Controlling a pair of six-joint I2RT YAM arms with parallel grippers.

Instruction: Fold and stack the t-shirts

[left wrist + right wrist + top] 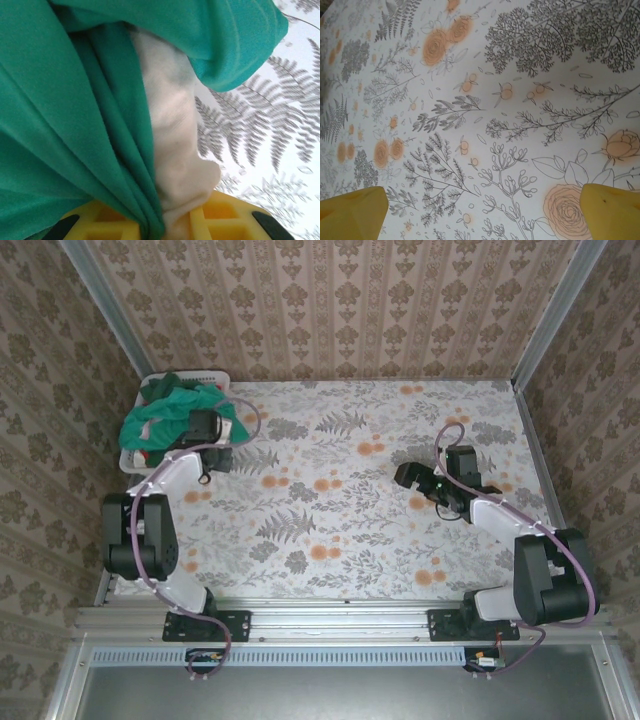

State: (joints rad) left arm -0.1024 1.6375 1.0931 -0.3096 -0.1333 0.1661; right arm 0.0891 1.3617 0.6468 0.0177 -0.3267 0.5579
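Observation:
A teal-green t-shirt lies bunched over the white basket at the back left, with darker green cloth behind it and a bit of red cloth at its front. My left gripper is at the front right edge of that bunch. In the left wrist view the teal t-shirt and a cream patch of it are pinched between the yellow fingers, so the left gripper is shut on the cloth. My right gripper hovers over the table's right half; its fingers stand wide apart, leaving the right gripper open with nothing in it.
The white slatted laundry basket stands in the back left corner against the wall. The flowered tablecloth covers the table between the arms. Patterned walls close in the back and both sides.

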